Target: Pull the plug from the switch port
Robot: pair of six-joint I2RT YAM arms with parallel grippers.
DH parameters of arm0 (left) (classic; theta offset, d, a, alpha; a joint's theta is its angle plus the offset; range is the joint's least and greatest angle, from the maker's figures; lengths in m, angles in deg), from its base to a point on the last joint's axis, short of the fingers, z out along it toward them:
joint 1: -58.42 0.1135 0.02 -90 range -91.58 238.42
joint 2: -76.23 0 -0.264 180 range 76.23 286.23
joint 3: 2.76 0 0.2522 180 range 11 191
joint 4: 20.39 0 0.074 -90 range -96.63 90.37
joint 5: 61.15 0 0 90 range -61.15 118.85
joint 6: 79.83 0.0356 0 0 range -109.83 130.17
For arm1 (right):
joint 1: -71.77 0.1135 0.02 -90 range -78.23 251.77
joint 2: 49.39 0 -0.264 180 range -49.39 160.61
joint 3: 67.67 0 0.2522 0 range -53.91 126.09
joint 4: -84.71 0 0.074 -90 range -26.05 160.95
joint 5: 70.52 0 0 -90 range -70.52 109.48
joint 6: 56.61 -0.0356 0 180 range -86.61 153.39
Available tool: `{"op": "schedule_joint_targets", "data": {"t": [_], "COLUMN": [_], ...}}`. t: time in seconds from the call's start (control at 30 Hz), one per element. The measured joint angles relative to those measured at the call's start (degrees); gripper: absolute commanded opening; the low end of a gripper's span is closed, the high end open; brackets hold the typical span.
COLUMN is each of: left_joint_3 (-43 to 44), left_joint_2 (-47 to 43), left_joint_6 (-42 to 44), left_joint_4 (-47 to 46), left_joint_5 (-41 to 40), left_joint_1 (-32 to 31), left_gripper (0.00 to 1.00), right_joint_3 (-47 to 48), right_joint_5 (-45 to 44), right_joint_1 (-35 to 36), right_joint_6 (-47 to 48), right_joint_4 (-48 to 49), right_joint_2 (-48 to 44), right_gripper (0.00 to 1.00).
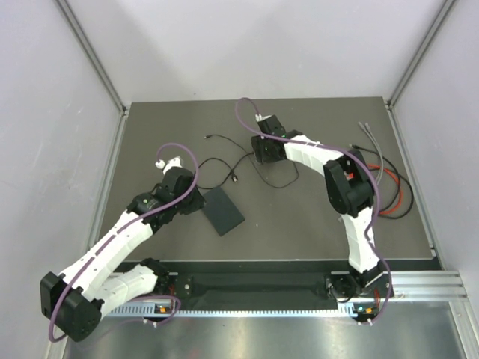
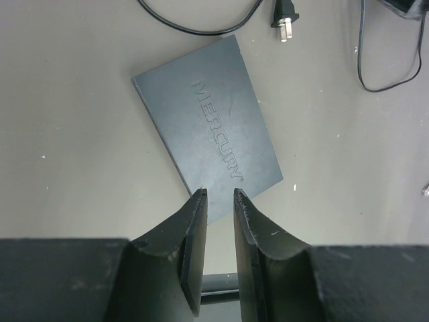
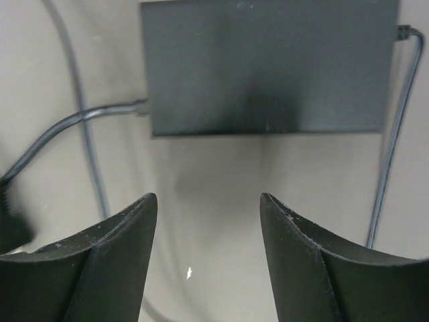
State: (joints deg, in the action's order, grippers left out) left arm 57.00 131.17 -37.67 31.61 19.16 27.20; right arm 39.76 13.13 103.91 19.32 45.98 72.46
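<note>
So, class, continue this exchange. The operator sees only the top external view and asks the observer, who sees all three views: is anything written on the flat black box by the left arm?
Observer: Yes. The left wrist view shows MERCURY embossed on the flat black box.
Operator: How does the left gripper stand?
Observer: Its jaws are a narrow gap apart, with the box well below their tips. They do not touch it.
Operator: What lies ahead of the right gripper?
Observer: A second black box, with a grey cable joined to one short end. The jaws before it stand wide open and empty.
</note>
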Motion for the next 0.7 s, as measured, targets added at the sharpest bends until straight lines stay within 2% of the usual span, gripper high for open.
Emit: {"op": "schedule_joint_targets", "data": {"t": [0.33, 0.53, 0.63, 0.67, 0.7], "left_joint_3": [1.07, 5.35, 8.52, 9.51, 10.75], "left_joint_2": [3.87, 13.05, 18.34, 20.00, 22.27], "left_joint_6": [1.03, 1.51, 3.39, 4.20, 5.07], "left_joint_4": [1.97, 4.26, 4.11, 3.91, 3.56], "left_joint_5": [-3.23, -8.85, -9.42, -9.11, -8.81], "left_joint_1": [0.00, 0.87, 4.35, 5.95, 8.07], "left_gripper": [0.31, 0.31, 0.27, 0.22, 0.10], "right_joint_3": [9.51, 23.43, 20.72, 17.35, 13.00], "right_joint_5": [-4.74, -5.60, -5.55, -5.35, -5.20], "right_joint_1": [-0.11, -0.57, -0.66, -0.59, -0.44], "right_joint_6": [2.40, 4.44, 3.85, 3.39, 2.80], "right_joint_4": [2.86, 0.09, -0.55, -0.26, -0.63], "right_joint_2": [8.41, 15.21, 12.41, 10.01, 6.84], "right_gripper": [0.63, 0.66, 0.67, 0.67, 0.67]}}
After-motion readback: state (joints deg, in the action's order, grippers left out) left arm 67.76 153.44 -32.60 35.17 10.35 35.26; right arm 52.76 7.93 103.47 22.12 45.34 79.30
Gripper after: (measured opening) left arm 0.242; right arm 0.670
